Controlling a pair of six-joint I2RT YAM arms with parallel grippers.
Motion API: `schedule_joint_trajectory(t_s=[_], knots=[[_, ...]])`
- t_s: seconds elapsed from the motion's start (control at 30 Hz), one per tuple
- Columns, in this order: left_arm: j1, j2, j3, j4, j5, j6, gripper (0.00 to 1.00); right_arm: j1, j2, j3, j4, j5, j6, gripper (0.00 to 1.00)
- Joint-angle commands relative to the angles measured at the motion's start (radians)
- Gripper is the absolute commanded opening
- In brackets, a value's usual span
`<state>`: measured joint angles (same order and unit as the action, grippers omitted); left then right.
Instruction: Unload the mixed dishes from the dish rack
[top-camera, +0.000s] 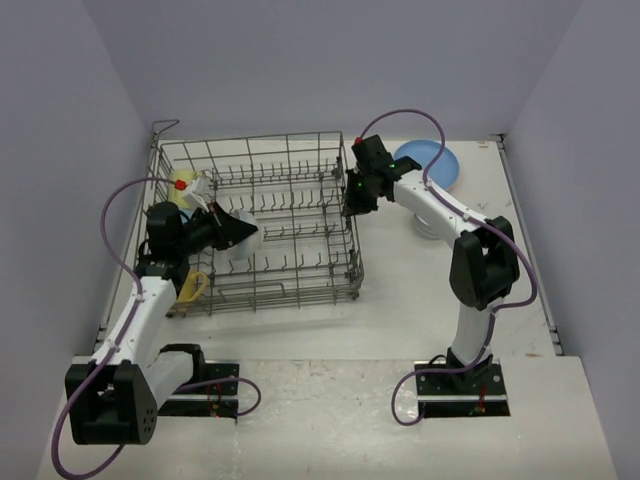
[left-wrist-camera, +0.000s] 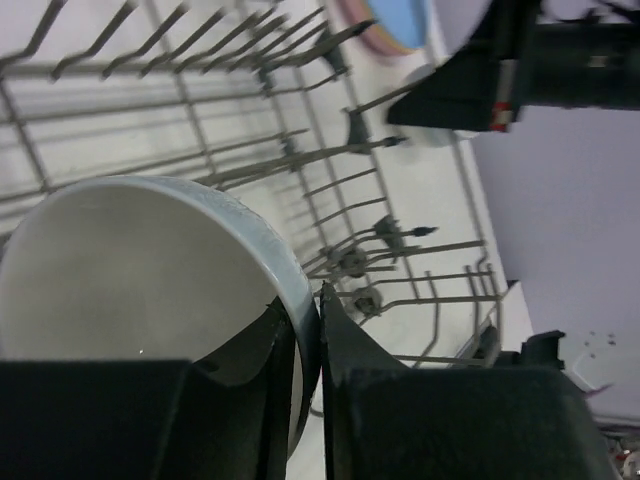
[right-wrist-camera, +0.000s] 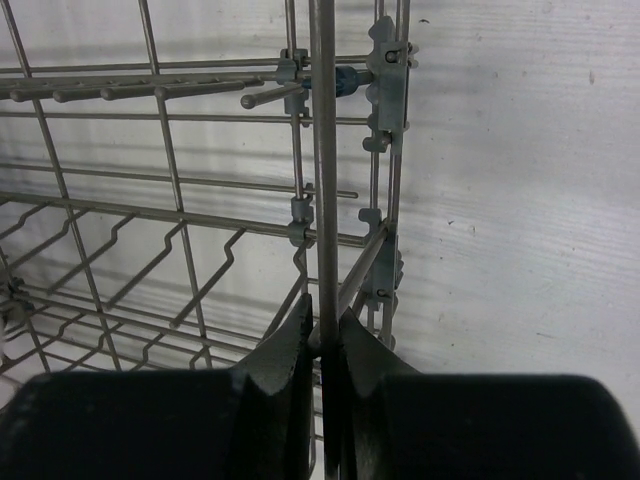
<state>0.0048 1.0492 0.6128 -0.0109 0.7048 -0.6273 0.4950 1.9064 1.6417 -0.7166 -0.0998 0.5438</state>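
Nearest the overhead camera, both arm bases sit at the table's (top-camera: 400, 320) front edge, with the dish rack (top-camera: 290, 160) beyond them. The left gripper (top-camera: 238, 232) reaches into the rack's left half, clamped on a white bowl (top-camera: 250, 243) above the tines. A yellow mug (top-camera: 183, 183) stands in the rack's far left corner. A yellow-orange mug (top-camera: 193, 287) sits at the rack's near left corner, half hidden by the arm. The right gripper (top-camera: 350, 205) is pinched on the rack's right rim. Right of the rack, well apart from it, lies a blue plate (top-camera: 435, 160). Another white bowl (top-camera: 425, 228) is partly under the right arm.

From the left wrist, the left gripper (left-wrist-camera: 308, 340) has one finger (left-wrist-camera: 270, 370) inside the white bowl (left-wrist-camera: 130, 270) and the other outside its rim. The bowl is tilted over the rack's (left-wrist-camera: 330, 190) tines. Beyond the rack, the blue plate (left-wrist-camera: 400, 20) rests on a pink one (left-wrist-camera: 360, 28), and the right gripper (left-wrist-camera: 470, 90) shows at the rack's edge.

From the right wrist, the right gripper (right-wrist-camera: 322, 345) is closed together on one upright wire of the rack's (right-wrist-camera: 200, 190) wall, the table (right-wrist-camera: 500, 200) behind.
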Motion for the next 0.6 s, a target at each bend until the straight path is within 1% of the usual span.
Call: schedule_joint_trajectory(t_s=[0.0,0.07,0.23,0.3,0.33,0.37,0.4,0.43,0.47,0.5,0.53,0.57], knots=[[0.032,-0.074,0.082,0.282,0.125,-0.008,0.00,-0.026,0.005,0.023,0.011,0.072,0.031,0.00],[0.040,-0.068,0.071,0.305,0.143,-0.017,0.00,-0.026,-0.001,0.006,0.017,0.083,0.034,0.00],[0.060,-0.017,0.038,0.445,0.243,-0.080,0.00,-0.036,-0.004,0.001,0.019,0.086,0.019,0.00],[0.058,-0.008,0.044,0.486,0.269,-0.081,0.00,-0.035,-0.015,-0.008,0.042,0.069,0.010,0.00],[0.058,-0.009,0.056,0.482,0.274,-0.054,0.00,-0.035,-0.018,-0.003,0.043,0.055,0.004,0.00],[0.049,-0.014,0.065,0.485,0.280,-0.039,0.00,-0.036,-0.021,0.003,0.042,0.051,-0.007,0.01],[0.040,-0.023,0.093,0.480,0.253,-0.022,0.00,-0.035,-0.030,0.024,0.039,0.048,-0.010,0.04],[0.025,-0.025,0.123,0.436,0.231,0.076,0.00,-0.035,-0.036,0.038,0.040,0.042,-0.024,0.07],[-0.036,-0.023,0.163,0.319,0.161,0.146,0.00,-0.035,-0.041,0.078,0.025,0.038,-0.028,0.18],[-0.075,-0.018,0.230,0.283,0.136,0.208,0.00,-0.035,-0.049,0.101,0.014,0.040,-0.028,0.23],[-0.156,-0.014,0.254,0.258,0.119,0.330,0.00,-0.036,-0.055,0.124,0.008,0.043,-0.033,0.28],[-0.190,0.004,0.280,0.206,0.078,0.384,0.00,-0.036,-0.064,0.141,0.006,0.045,-0.036,0.53]])
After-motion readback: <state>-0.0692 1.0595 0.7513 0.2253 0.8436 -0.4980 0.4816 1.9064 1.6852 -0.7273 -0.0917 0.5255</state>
